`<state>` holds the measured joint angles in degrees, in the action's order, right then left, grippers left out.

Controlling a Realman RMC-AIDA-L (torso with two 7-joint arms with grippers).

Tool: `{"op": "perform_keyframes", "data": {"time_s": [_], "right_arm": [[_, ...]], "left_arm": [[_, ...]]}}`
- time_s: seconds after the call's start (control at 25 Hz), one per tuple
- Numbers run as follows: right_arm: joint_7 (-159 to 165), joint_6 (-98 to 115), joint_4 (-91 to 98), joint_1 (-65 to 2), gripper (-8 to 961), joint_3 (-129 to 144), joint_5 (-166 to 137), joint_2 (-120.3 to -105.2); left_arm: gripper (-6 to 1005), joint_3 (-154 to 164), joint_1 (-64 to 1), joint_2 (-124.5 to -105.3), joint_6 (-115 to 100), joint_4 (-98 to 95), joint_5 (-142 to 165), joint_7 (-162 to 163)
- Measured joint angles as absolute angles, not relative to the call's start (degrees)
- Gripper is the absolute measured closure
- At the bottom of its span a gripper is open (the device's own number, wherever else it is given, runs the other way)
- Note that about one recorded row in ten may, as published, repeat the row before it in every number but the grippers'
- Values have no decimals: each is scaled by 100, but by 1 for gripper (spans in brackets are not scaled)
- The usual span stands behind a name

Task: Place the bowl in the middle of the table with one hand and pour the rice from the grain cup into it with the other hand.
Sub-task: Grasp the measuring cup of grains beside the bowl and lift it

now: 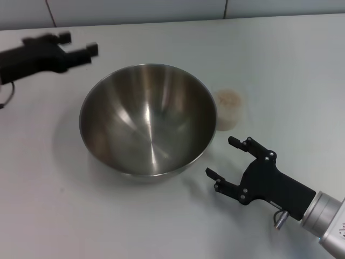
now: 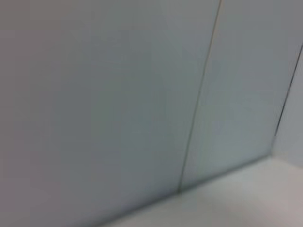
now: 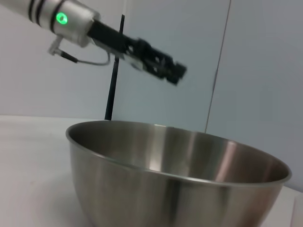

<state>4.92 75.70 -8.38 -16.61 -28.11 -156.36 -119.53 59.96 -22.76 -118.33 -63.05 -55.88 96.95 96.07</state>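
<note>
— What's hidden?
— The grain cup (image 1: pixel 228 109), upright to the right of the bowl (image 1: pixel 148 118), partly covered by its rim. Rice (image 1: pixel 228 99) shows on top.
— Hands?
— Right hand (image 1: pixel 222 158) spread wide, empty, near the bowl on the tabletop (image 1: pixel 161 216). Left hand (image 1: pixel 81 46) raised at the far left, mostly open.

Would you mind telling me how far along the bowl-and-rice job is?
The bowl already sits mid-table, empty. Neither the open right gripper nor the raised left gripper holds anything. The grain cup of rice remains to be picked up and poured.

Grain cup (image 1: pixel 228 109) partly hidden behind bowl (image 1: pixel 148 118) rim.
</note>
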Motion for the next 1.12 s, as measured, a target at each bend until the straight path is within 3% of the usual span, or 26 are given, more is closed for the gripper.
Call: {"op": "perform_keyframes", "data": {"time_s": [0.12, 0.6, 0.88, 1.12], "right_arm": [[492, 7570, -843, -1668, 144, -2851, -15636, -11957], [492, 7581, -844, -1709, 145, -3084, -15636, -11956], [492, 7584, -834, -1721, 145, -3101, -15636, -11945], [492, 7586, -837, -1674, 145, -3100, -15636, -11944]], "left_arm": [[195, 5980, -1945, -11826, -6578, -5632, 8757, 8657], [193, 5868, -804, -11729, -8633, -5584, 7963, 6517], [193, 5700, -575, -11630, -9645, -5598, 8866, 6428], [193, 5580, -611, -11688, -9875, -5520, 9522, 6431]]}}
